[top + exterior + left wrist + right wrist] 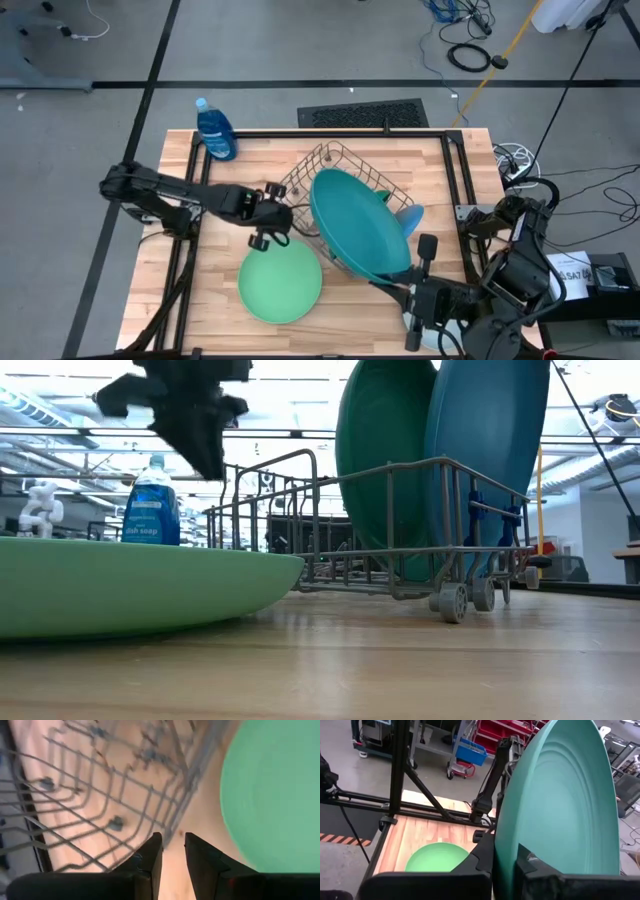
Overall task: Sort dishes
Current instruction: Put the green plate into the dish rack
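A teal plate is tilted up on edge over the grey wire rack, with my right gripper shut on it at the rack's near right. A blue plate stands upright in the rack beside it. A light green plate lies flat on the wooden table, left of the rack and nearer the front. My left gripper hovers over the table between the rack's left side and the green plate's far rim, pointing steeply down. Its fingers are a little apart with nothing between them. My right gripper pinches the teal plate's rim between its two fingers, one finger on each face. The fingers come nearly level from the table's near right. The plate stands on edge, tilted; whether its lower rim rests in the rack I cannot tell.
A blue soap bottle stands at the table's far left corner. Black frame rails run along the table's edges. Bare wood lies near the front, on either side of the green plate.
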Tool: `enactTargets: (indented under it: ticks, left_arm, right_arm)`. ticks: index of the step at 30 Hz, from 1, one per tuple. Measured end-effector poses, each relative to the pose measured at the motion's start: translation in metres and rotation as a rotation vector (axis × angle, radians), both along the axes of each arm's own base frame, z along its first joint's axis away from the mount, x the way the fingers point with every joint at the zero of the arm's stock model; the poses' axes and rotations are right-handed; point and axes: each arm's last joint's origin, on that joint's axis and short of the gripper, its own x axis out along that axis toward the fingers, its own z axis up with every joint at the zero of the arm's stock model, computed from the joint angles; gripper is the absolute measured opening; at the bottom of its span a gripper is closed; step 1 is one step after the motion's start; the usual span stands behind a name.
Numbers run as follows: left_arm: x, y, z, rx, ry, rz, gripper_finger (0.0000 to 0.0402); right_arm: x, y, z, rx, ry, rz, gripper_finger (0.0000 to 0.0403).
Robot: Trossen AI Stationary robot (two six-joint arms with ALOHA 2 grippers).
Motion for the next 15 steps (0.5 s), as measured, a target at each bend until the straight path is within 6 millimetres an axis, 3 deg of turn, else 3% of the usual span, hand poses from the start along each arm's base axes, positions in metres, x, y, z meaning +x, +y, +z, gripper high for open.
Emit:
enactTargets:
  ticks: [6, 15]
  left_arm:
    - [0.008, 0.017, -0.018, 0.032, 0.121, -0.02, 0.0119]
    - [0.026, 0.028, -0.053, 0.067, 0.244, 0.041, 0.0121]
  right_arm:
    - [-0.001, 0.0, -0.002, -0.003, 0.013, -0.001, 0.001]
    - [-0.001, -0.001, -0.002, -0.009, 0.019, -0.002, 0.0012]
